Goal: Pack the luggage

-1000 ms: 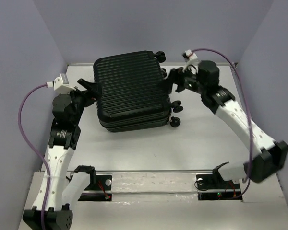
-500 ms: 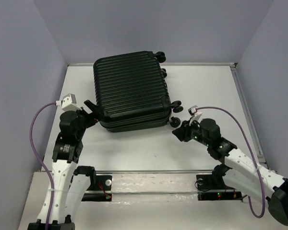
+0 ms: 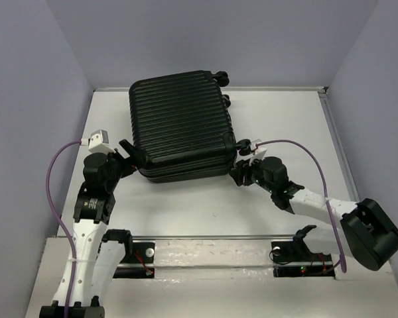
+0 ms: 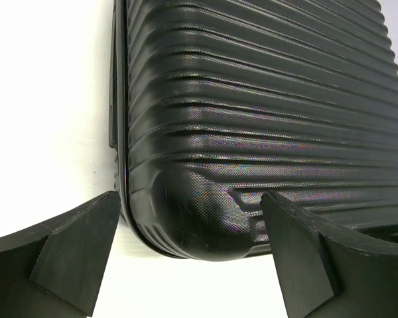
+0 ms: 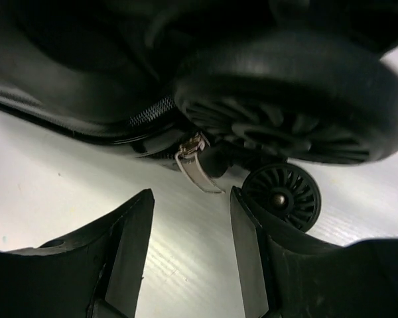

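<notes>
Luggage (image 3: 180, 122) lies shut & flat on table (image 3: 285, 119), toward the back, wheels on the right. L gripper (image 4: 189, 199), jaws spread wide, frames its near-left corner. R gripper (image 5: 191, 195), jaws apart, sits low at near-right corner, w/ zip pull (image 5: 196, 165) just ahead, beside a wheel (image 5: 282, 195).

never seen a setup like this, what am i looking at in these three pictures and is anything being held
These are two robot arms bolted to a table, each ending in a two-finger gripper. The wide picture is from a camera above and behind them; the two close-ups come from cameras on the wrists. On the table lies a closed black suitcase. The left gripper is open, straddling a near corner of it. The right gripper is open by the wheels, facing a metal zipper pull. Nothing is held.
</notes>
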Motion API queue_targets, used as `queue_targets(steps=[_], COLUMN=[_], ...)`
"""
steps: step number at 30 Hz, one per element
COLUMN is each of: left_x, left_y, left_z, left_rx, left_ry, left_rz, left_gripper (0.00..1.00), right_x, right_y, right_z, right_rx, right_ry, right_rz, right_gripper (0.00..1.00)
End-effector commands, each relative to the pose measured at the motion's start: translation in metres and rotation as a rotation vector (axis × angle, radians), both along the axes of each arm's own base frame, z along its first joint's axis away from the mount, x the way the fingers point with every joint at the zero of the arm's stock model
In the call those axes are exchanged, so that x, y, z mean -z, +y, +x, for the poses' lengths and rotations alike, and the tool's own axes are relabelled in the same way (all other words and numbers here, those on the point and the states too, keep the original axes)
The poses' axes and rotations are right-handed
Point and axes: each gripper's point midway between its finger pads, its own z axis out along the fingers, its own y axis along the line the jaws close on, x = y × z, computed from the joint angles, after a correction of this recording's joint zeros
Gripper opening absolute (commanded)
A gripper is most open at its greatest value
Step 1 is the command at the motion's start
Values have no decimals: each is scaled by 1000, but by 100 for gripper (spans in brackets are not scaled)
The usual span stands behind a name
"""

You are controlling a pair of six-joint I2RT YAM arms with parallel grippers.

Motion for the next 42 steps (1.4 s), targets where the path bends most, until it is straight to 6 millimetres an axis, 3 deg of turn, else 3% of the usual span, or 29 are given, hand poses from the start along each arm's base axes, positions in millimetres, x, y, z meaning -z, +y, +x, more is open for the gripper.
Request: queue_targets(steps=[1,9,12,16,20,25,27,28,29,30,33,37,42], left_x=[-3,4,7,15,11,-8,-8,-13,-12,-15,-20,-24,-35], left_y=[-5,-12,-19,-30,-39,-59,-77,-86,-101,-109,-124,-128,-135], left_z=[-1,1,2,5,10,18,17,17,15,15,12,8,-5], left_rx=[47,77,110,164,203,261,302,317,349,362,399,421,475], left_ry=[-28,-4,8,28,13,-50,-47,-59,-53,-61,-64,-69,-78], left_rz=[9,-15,-33,-63,-96,-173,-190,-209,-212,-219,-254,-266,-309], left_gripper=[99,99,99,99,98,96,96,96,96,96,96,96,96], right_x=[-64,-58,-54,-50,-49,-46,-42,-56,-57,-62,-64,-62,-74], right_y=[10,18,25,31,39,82,121,142,168,195,240,267,306], right_z=[34,49,51,43,30,-7,-37,-40,-64,-66,-79,-81,-84], right_rx=[25,7,-14,-20,-9,-97,-186,-199,-263,-285,-347,-376,-432], right_ry=[-262,-281,-265,-243,-226,-156,-122,-136,-133,-133,-123,-120,-159], right_rz=[67,10,15,42,21,5,21,31,26,24,51,99,254], right_gripper=[55,50,35,7,7,7,7,7,7,7,7,7,7])
